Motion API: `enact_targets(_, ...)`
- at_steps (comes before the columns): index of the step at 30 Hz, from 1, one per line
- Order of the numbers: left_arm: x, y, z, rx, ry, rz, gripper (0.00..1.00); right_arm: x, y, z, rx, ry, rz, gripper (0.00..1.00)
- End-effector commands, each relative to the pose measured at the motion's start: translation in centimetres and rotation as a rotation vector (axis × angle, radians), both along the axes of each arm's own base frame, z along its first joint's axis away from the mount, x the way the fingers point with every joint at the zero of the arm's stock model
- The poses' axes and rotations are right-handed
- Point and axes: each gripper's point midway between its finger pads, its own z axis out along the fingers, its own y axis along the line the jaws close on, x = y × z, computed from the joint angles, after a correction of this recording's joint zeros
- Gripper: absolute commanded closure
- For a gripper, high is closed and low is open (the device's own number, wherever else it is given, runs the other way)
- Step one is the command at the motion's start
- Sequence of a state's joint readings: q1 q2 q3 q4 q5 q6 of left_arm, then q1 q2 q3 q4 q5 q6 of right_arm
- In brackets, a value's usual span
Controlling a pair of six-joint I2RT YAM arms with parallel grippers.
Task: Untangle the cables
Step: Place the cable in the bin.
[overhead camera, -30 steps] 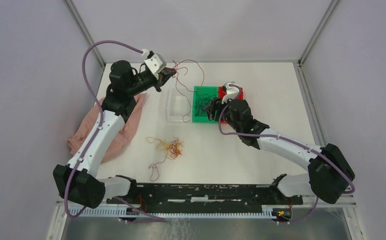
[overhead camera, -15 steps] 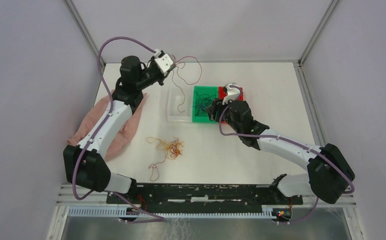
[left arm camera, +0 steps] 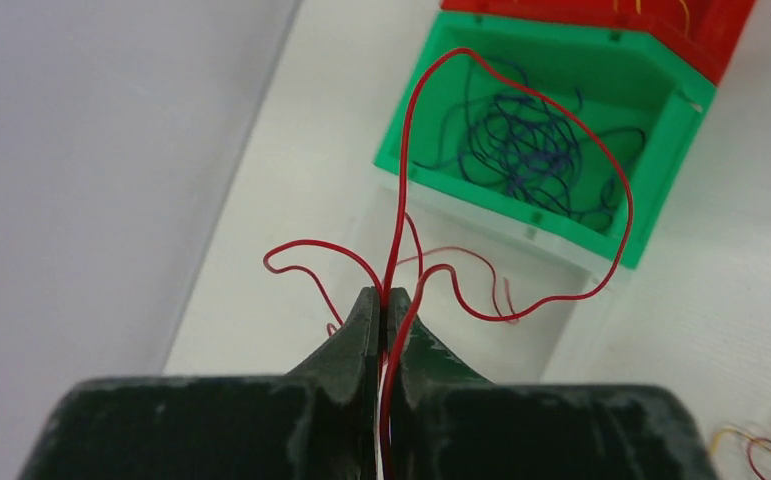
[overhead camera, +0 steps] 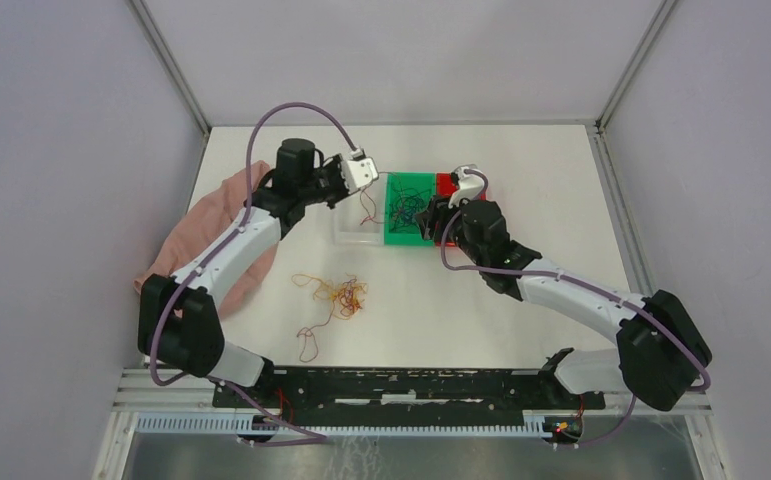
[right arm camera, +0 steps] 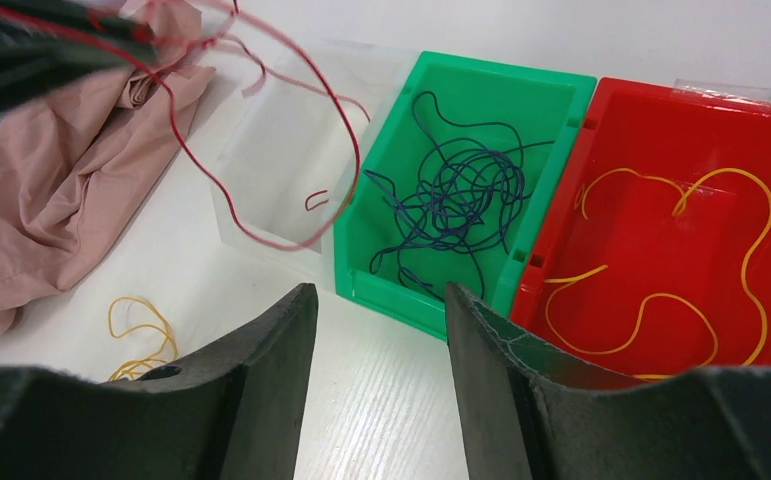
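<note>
The green box (right arm camera: 401,300) and the red box (right arm camera: 701,95) are moulded plastic, smooth with a soft sheen. The clear box (right arm camera: 271,130) is slightly frosted plastic. The cables (right arm camera: 466,190) look thin, smooth and faintly glossy. The pink cloth (right arm camera: 51,200) is soft, matt and creased. The white surface (right arm camera: 381,400) shows a fine wood-like grain. The fingers (right arm camera: 261,370) are dark, matt, faintly rough plastic.

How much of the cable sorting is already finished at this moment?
Done: dark cables lie in the green bin, yellow cables in the red bin. In hand: the left gripper pinches a red cable above the clear bin. Left: a yellow-red tangle on the table.
</note>
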State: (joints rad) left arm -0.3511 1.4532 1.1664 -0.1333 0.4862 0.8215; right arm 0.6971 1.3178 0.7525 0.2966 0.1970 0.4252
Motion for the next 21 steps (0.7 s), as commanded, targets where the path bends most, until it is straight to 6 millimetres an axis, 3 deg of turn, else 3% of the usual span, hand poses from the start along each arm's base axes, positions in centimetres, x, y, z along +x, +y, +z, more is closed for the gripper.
enact_targets(1, -0.6, 1.8, -4.5, 0.124, 0.091, 0.085, 0.97, 0.3, -0.7, 2.9, 0.048, -0.063, -0.03, 0.44)
enact_targets(5, 0.0, 3.3, -5.4, 0.124, 0.119, 0.191, 0.97, 0.5, -0.7, 2.8, 0.053, -0.06, -0.03, 0.44)
enact_targets(10, 0.2, 4.5, -6.6, 0.15, 0.133, 0.255, 0.97, 1.1, 0.9, 3.4, 0.09, -0.06, 0.008, 0.44)
enact_targets(16, 1.0, 5.6, -8.2, 0.211, 0.19, 0.326, 0.97, 2.4, 5.1, 3.8, 0.196, -0.024, 0.115, 0.46)
enact_targets(21, 2.4, 5.8, -8.3, 0.234, 0.211, 0.366, 0.97, 3.6, 6.9, 3.4, 0.273, -0.001, 0.12, 0.48)
